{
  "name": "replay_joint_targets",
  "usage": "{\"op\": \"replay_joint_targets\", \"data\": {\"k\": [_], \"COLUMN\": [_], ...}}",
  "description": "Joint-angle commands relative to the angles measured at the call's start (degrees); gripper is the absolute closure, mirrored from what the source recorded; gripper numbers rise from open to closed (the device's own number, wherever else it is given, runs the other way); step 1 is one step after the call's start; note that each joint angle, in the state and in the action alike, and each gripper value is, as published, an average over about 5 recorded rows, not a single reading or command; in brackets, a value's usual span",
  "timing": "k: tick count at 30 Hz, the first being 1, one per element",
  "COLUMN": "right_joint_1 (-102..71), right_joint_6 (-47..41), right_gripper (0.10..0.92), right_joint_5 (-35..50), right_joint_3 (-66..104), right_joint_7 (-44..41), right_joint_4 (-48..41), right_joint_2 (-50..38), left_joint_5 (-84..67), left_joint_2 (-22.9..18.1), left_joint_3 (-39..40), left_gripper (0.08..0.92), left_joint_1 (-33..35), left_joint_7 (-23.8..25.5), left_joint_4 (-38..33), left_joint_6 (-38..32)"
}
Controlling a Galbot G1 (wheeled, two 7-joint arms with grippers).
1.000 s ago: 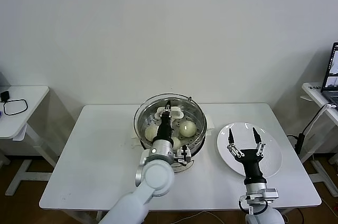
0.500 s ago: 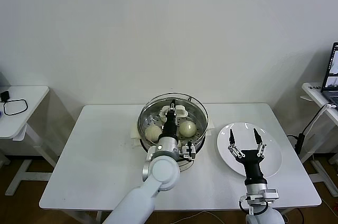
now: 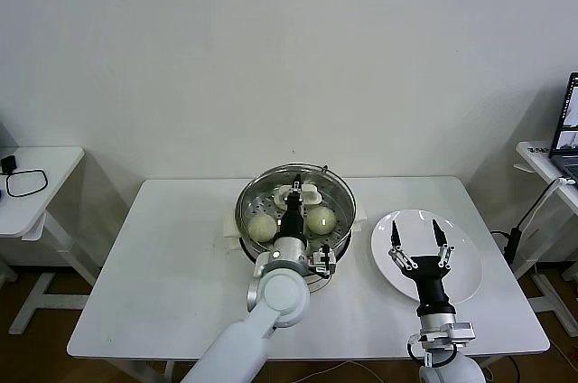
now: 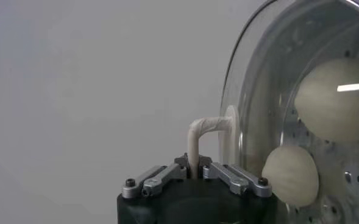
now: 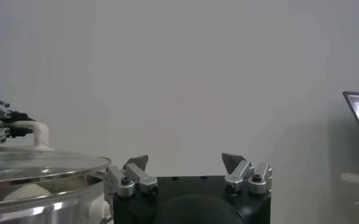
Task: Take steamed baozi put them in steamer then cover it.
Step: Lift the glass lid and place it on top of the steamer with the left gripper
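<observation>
A: What does the left wrist view give that the head view does not?

B: It shows the left claw (image 4: 193,172) pinched narrow on the cream-white bent handle (image 4: 205,131) of the round glass lid (image 4: 252,79), with two round cream-white dough buns (image 4: 334,100) seen through the glass against the perforated steel tray. In the head view the left claw (image 3: 295,191) and its black wrist lie across the middle of the wide round shiny stainless-steel steamer (image 3: 248,205), so the grip itself is hard to read there.

A: And the right wrist view?

B: It sees the lid (image 5: 42,162) edge-on, lying level over the steamer's rim (image 5: 39,206) at the side of the frame, with the left claw (image 5: 2,125) on the handle (image 5: 38,134) farther off. Its own right claw (image 5: 188,165) stands wide apart, holding nothing.

A: How many buns can you count?

B: From the head, two clearly (image 3: 262,227), one on each side of the arm; more are hidden under the wrist and I cannot tell how many.

A: Where are the arms?

B: The left arm reaches forward from the near edge of the white rectangular desk (image 3: 163,266) over the steamer. The right claw (image 3: 419,238) hovers, fingers pointing away from the robot, over the flat round white plate (image 3: 465,266), which lies beside the steamer on the robot's right.
</observation>
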Motion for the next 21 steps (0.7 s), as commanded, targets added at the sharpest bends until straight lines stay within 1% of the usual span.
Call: {"op": "replay_joint_targets", "data": {"k": [1, 15, 21], "right_joint_1": [0.2, 0.5, 0.5], "right_joint_6": [0.1, 0.1, 0.2], "right_gripper": [0.203, 0.203, 0.203], "right_joint_5": [0.0, -0.2, -0.3], "right_joint_3": [-0.1, -0.7, -0.7], "right_joint_7": [-0.1, -0.3, -0.3], "right_joint_4": [-0.3, -0.4, -0.6], "right_joint_2": [0.0, 0.0, 0.0], "left_joint_5": [0.3, 0.3, 0.3], "left_joint_2": [-0.3, 0.0, 0.2], "left_joint_3": [-0.3, -1.1, -1.2], "left_gripper": [0.809, 0.809, 0.809], "left_joint_1": [0.2, 0.5, 1.3], "left_joint_7": [-0.5, -0.8, -0.6], "left_joint_4": [1.3, 1.5, 0.3], "left_joint_6": [-0.3, -1.0, -1.7]}}
